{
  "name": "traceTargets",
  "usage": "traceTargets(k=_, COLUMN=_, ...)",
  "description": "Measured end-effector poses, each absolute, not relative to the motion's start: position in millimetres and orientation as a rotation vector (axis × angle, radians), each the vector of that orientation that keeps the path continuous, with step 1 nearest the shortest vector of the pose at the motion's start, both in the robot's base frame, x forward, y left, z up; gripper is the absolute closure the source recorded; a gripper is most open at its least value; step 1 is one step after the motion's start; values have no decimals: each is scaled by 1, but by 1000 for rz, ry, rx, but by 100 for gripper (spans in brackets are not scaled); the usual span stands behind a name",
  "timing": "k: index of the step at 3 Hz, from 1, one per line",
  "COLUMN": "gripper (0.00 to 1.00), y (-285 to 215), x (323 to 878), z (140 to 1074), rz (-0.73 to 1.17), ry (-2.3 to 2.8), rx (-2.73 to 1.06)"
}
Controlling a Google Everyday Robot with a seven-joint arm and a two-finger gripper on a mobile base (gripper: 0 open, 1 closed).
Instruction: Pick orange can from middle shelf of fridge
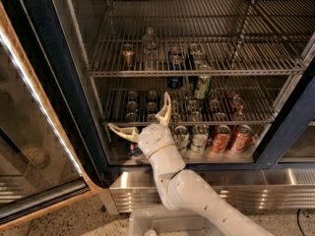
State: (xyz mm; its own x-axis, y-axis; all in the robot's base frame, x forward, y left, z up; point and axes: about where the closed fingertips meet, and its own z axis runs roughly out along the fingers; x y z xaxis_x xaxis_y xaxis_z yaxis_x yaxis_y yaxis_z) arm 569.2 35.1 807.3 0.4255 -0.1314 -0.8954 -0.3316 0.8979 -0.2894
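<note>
The orange can (128,56), amber with a silver lid, stands at the left of the middle shelf (197,73) of the fridge (74,97). My gripper (140,117) is open wide and empty. It is below and slightly right of the can, at the front rail of the rack under the middle shelf. One finger (165,109) points up and the other (120,131) points left. The white arm rises from the lower right and hides part of the lower rack's front.
A clear bottle (150,44) and dark cans (175,58) share the middle shelf. A green-white can (202,85) stands below, with silver cans (199,137), red-orange cans (240,138) and a blue can (133,149). The open glass door (29,151) is at the left. A white bin (147,224) is below.
</note>
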Motion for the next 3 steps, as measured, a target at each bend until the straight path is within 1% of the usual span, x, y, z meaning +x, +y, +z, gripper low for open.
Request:
traceTargets(k=2, gripper=0, y=39, x=582, z=800, rz=209, ry=1184, rx=-413)
traceTargets(k=3, gripper=0, y=36, x=586, z=781, rz=305, ry=1283, rx=-387)
